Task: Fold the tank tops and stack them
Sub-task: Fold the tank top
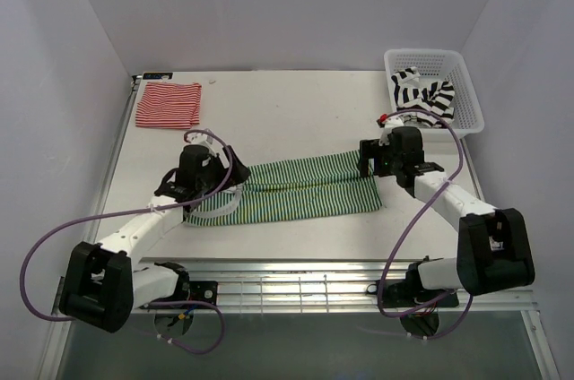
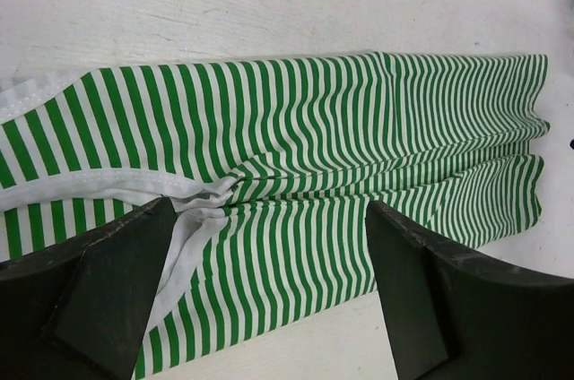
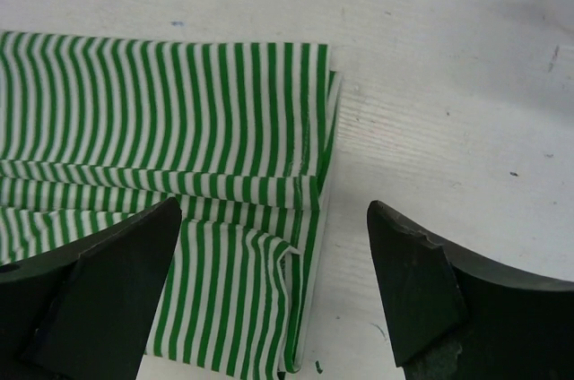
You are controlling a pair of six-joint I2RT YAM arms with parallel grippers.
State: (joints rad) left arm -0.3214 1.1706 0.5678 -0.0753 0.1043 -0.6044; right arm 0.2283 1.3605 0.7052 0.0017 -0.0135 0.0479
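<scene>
The green-and-white tank top [image 1: 305, 187] lies as a long folded band across the middle of the table. My left gripper [image 1: 218, 201] hovers open over its left end, where white trim shows; the cloth [image 2: 314, 129] lies loose below the gripper [image 2: 269, 219]. My right gripper [image 1: 369, 165] stands open over the right end; the folded corner [image 3: 179, 111] lies under the gripper [image 3: 273, 210], and the right finger is over bare table. The red-and-white tank top [image 1: 168, 104] lies folded at the far left. The black-and-white tank top [image 1: 421, 93] sits crumpled in the basket.
A white lattice basket [image 1: 466, 84] stands at the far right corner. White walls close in the table on three sides. A metal rail [image 1: 296, 286] runs along the near edge between the arm bases. Purple cables loop beside both arms.
</scene>
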